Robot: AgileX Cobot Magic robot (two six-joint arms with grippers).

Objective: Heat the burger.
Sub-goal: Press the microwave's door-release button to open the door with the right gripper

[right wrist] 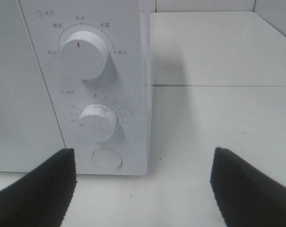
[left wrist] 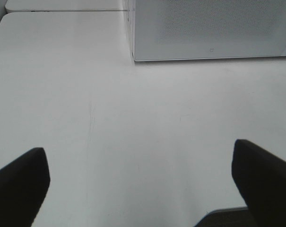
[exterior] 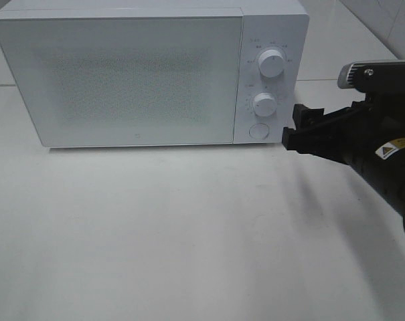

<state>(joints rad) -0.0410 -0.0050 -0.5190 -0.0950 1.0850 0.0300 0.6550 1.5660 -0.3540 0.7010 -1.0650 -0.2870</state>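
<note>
The burger is out of view. A white microwave (exterior: 122, 73) stands at the back of the table with its door shut. My right gripper (exterior: 292, 130) hovers just to the right of its control panel, open and empty, level with the lower dial (exterior: 264, 103) and the round door button (exterior: 258, 131). In the right wrist view the upper dial (right wrist: 83, 54), lower dial (right wrist: 99, 122) and button (right wrist: 107, 159) sit close ahead between the open fingers (right wrist: 249, 189). My left gripper (left wrist: 140, 184) is open over bare table, with the microwave's front corner (left wrist: 133, 56) ahead of it.
The white tabletop (exterior: 155, 234) stretches in front of the microwave. A seam in the table (right wrist: 218, 85) runs to the right of the microwave. The right arm's dark body (exterior: 383, 154) reaches in from the right edge.
</note>
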